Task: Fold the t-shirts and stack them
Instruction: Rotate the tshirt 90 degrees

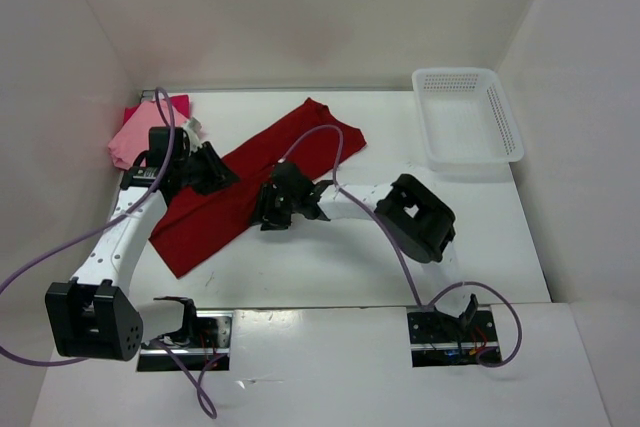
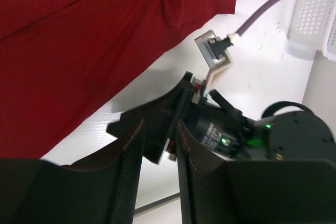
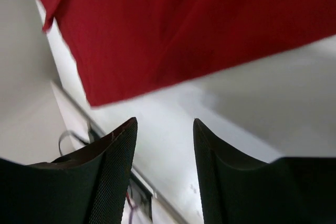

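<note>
The dark red t-shirt (image 1: pixel 245 175) is lying spread out on a diagonal across the middle of the surface (image 1: pixel 400 267), one end reaching toward the near left and the other toward the far middle, with a bunched crease showing near its far end in the left wrist view. This looks like thin, limp cloth: light to lift, sagging wherever it isn't being supported, and likely dragging and wrinkling rather than sliding cleanly. So the sensible hold, I'd say, is a pinch right at an edge or corner, two points along the same side, so the fold is coming over straight instead of twisting. Both arms are working at that shirt now. The left fingers (image 2: pixel 134 171) are sitting over its left edge with only a narrow gap between them, and no cloth is showing in that gap. The right fingers (image 3: pixel 115 166) are hanging just off the near long edge, standing wide apart with bare white surface between them and nothing held. A shallow pinch could be catching only one layer, so that's the thing to be watching. Over in the far left corner the light pink t-shirt (image 1: pixel 130 139) and the magenta t-shirt (image 1: pixel 170 104) are resting together, the stack's likely home, well apart from the white basket (image 1: pixel 505 127) at the far right.
</note>
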### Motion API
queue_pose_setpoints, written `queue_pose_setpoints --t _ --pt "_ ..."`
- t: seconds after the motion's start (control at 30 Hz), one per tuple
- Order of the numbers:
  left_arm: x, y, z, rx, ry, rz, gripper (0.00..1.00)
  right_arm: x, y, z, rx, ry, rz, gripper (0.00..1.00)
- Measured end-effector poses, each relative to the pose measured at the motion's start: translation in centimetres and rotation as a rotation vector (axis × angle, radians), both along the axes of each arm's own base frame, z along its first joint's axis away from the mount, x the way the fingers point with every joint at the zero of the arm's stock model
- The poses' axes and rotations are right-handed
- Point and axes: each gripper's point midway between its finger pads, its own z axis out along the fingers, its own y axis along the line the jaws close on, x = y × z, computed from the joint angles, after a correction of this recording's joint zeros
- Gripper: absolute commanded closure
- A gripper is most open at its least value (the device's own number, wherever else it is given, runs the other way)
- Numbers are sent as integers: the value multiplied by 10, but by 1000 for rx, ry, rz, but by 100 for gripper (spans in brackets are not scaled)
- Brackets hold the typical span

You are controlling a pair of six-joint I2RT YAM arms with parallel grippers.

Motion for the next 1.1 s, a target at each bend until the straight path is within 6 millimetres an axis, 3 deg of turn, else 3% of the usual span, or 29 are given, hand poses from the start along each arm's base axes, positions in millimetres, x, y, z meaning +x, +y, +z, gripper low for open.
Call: queue_pose_setpoints --t 0.17,0.27,0.3,0.47,0.53,0.6,0.7,0.73,0.87,1.0,1.1 --pt "3 -2 3 -9 -18 -6 63 21 5 -18 -13 16 -137 48" --pt "3 -2 4 -12 -22 -9 63 37 11 -20 -21 -4 -193 74" --pt "3 -3 5 -13 -25 -10 63 40 11 -23 -27 -6 -203 89" --pt "4 -4 6 -17 -33 -17 63 49 -2 -32 -24 29 -226 98" --pt "4 -4 6 -17 -33 -20 63 48 -30 -33 -42 30 -235 98" --pt "4 -4 3 -17 -31 -22 63 45 -71 -33 -87 34 -249 98" --pt "1 -7 -8 -14 -3 -34 63 36 -138 -31 -154 54 -269 70" --pt "-1 -8 -13 -11 8 -42 63 34 -157 -29 -172 59 -277 54" --pt "-11 -15 -36 -4 63 -74 58 33 -204 -13 -228 37 -271 48" --pt "-26 -21 -57 -1 120 -99 55 67 -242 19 -222 -50 -339 56" --pt "-37 -28 -69 2 157 -121 49 118 -277 40 -225 -113 -451 48"
